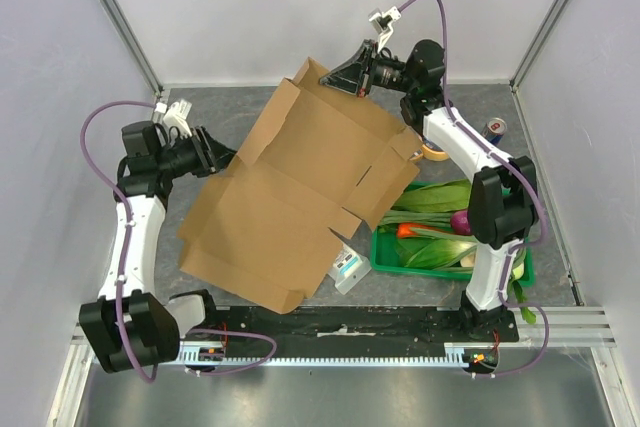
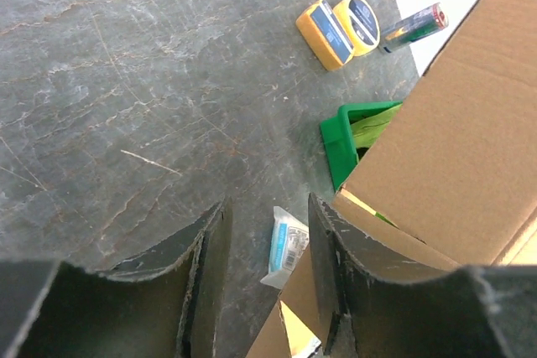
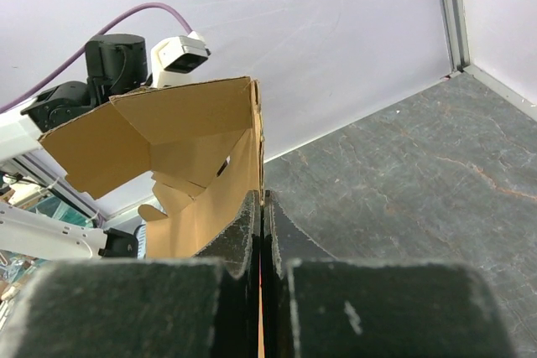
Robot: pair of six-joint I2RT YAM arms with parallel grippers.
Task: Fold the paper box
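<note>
The paper box (image 1: 300,197) is a big brown cardboard sheet with flaps, lifted at an angle over the middle of the table. My right gripper (image 1: 340,77) is shut on its far top edge. In the right wrist view the jaws (image 3: 263,207) pinch the thin cardboard wall (image 3: 193,140). My left gripper (image 1: 222,155) is at the sheet's left edge, open. In the left wrist view a cardboard corner (image 2: 298,308) pokes up between the fingertips (image 2: 267,232), close to the right finger. A larger panel (image 2: 461,140) rises to the right.
A green crate (image 1: 385,252) of vegetables sits at the right, partly under the box. A small white-and-blue packet (image 1: 348,269) lies by the crate's near corner. A yellow tape measure (image 2: 340,29) and a can (image 1: 496,128) lie at the far right. Walls enclose the table.
</note>
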